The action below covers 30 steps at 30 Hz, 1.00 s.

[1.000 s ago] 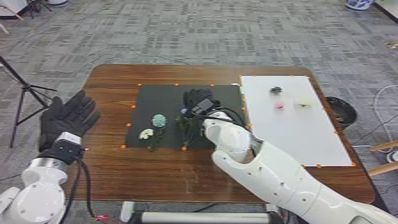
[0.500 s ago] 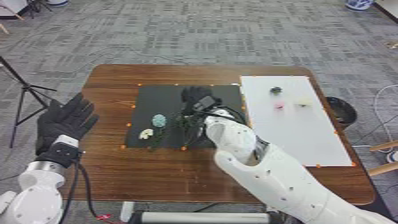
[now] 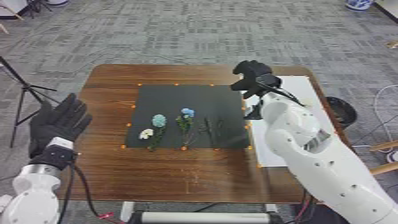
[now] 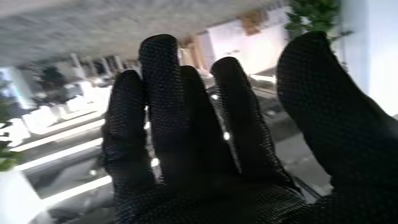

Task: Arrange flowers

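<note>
In the head view my right hand [image 3: 255,77] is above the far edges of the black mat [image 3: 169,100] and the white sheet [image 3: 277,150]. Its fingers are extended and it holds nothing. The right hand [image 4: 195,165] also shows straight fingers, with the thumb apart, in the right wrist view. On the mat lie a white flower [image 3: 146,133], a pale blue-green flower [image 3: 159,120] and a blue flower [image 3: 187,113]. Thin dark stems [image 3: 209,129] lie beside them. My left hand [image 3: 59,125] is open at the table's left edge. My right arm covers part of the sheet.
The brown table [image 3: 178,172] extends around the mat and sheet. A dark round container [image 3: 343,112] stands off the table's right edge. To the left is a black tripod [image 3: 22,87] on the floor.
My right hand has moved off the flowers, away and to the right, uncovering the blue flower and the thin stems. The left hand has shifted slightly towards the near left.
</note>
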Each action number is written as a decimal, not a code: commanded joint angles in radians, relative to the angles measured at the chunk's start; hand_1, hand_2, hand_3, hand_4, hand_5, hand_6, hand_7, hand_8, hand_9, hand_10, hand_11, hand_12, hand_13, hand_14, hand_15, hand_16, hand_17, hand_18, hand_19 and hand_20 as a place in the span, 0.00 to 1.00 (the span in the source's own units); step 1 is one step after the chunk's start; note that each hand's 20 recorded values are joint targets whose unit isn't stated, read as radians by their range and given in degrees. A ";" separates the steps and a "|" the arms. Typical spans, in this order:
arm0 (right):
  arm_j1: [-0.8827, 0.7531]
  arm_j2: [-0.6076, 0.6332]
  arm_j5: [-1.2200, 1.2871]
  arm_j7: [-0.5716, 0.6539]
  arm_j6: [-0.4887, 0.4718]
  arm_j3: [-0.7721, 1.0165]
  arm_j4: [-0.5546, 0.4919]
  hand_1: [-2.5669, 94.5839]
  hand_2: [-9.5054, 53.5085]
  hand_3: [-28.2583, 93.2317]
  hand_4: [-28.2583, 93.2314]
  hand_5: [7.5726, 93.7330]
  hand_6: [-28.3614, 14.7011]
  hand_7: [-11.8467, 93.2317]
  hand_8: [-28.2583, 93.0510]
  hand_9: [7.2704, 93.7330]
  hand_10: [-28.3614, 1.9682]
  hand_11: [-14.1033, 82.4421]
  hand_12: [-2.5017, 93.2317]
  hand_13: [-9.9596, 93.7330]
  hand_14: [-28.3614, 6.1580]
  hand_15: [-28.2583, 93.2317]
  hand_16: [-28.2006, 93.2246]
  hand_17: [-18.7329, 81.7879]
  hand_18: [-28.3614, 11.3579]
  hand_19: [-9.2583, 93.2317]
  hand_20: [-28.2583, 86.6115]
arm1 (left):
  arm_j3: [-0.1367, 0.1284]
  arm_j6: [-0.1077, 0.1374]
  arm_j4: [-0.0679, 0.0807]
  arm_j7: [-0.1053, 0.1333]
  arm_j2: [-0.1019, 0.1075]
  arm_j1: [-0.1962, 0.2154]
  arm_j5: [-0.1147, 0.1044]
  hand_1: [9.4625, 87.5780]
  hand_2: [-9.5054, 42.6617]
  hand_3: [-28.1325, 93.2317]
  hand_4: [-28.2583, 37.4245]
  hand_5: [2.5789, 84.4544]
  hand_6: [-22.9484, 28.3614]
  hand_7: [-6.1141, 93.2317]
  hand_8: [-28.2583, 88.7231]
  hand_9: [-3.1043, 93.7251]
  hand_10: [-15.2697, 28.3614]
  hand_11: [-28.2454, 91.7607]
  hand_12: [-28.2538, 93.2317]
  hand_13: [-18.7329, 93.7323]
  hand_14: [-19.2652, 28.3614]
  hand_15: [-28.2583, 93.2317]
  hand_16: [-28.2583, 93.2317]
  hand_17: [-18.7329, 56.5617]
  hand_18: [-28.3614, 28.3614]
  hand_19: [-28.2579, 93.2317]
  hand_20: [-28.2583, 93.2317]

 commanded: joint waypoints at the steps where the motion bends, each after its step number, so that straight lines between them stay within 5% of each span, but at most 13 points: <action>1: -0.074 0.118 -0.041 0.050 -0.050 0.109 0.009 0.43 0.00 0.90 0.02 0.51 0.54 0.24 0.14 0.47 0.41 0.27 0.16 0.59 0.42 0.67 0.35 0.44 0.12 0.85 0.51 | -0.015 0.025 -0.011 0.042 0.003 0.029 -0.021 0.20 0.52 0.78 0.00 0.47 0.59 0.18 0.16 0.33 0.67 0.37 0.28 0.34 0.64 0.36 0.18 0.17 0.69 0.44 0.30; 8: -0.072 0.126 -0.115 0.061 -0.122 0.116 0.061 0.46 0.00 0.91 0.01 0.52 0.56 0.24 0.14 0.47 0.45 0.27 0.16 0.61 0.45 0.68 0.36 0.44 0.13 0.85 0.52 | -0.012 0.025 -0.013 0.044 0.004 0.031 -0.025 0.20 0.52 0.78 0.00 0.47 0.60 0.18 0.16 0.33 0.67 0.37 0.28 0.34 0.64 0.36 0.18 0.17 0.69 0.44 0.30; 11: -0.093 0.122 -0.085 0.014 -0.122 0.150 0.081 0.46 0.00 0.91 0.00 0.52 0.56 0.24 0.14 0.47 0.47 0.27 0.16 0.61 0.46 0.68 0.36 0.44 0.13 0.85 0.52 | -0.006 0.066 -0.022 0.045 0.004 0.030 -0.027 0.20 0.52 0.78 0.00 0.47 0.59 0.18 0.16 0.33 0.67 0.37 0.28 0.34 0.64 0.36 0.18 0.17 0.69 0.44 0.30; 19: -0.089 0.108 -0.110 0.019 -0.172 0.130 0.135 0.47 0.00 0.91 0.00 0.52 0.58 0.25 0.14 0.46 0.51 0.27 0.16 0.61 0.49 0.68 0.36 0.44 0.14 0.85 0.53 | 0.000 0.047 -0.019 0.049 0.007 0.023 -0.021 0.20 0.52 0.78 0.00 0.47 0.60 0.18 0.16 0.32 0.66 0.37 0.28 0.33 0.63 0.36 0.18 0.17 0.69 0.44 0.30; 30: -0.113 0.088 -0.096 0.002 -0.119 0.117 0.168 0.53 0.00 0.88 0.00 0.56 0.63 0.28 0.13 0.51 0.57 0.28 0.15 0.65 0.59 0.66 0.45 0.46 0.16 0.85 0.55 | 0.059 0.029 -0.022 0.043 -0.008 -0.015 -0.013 0.20 0.52 0.78 0.00 0.47 0.59 0.18 0.16 0.32 0.65 0.37 0.27 0.33 0.63 0.36 0.18 0.17 0.69 0.44 0.30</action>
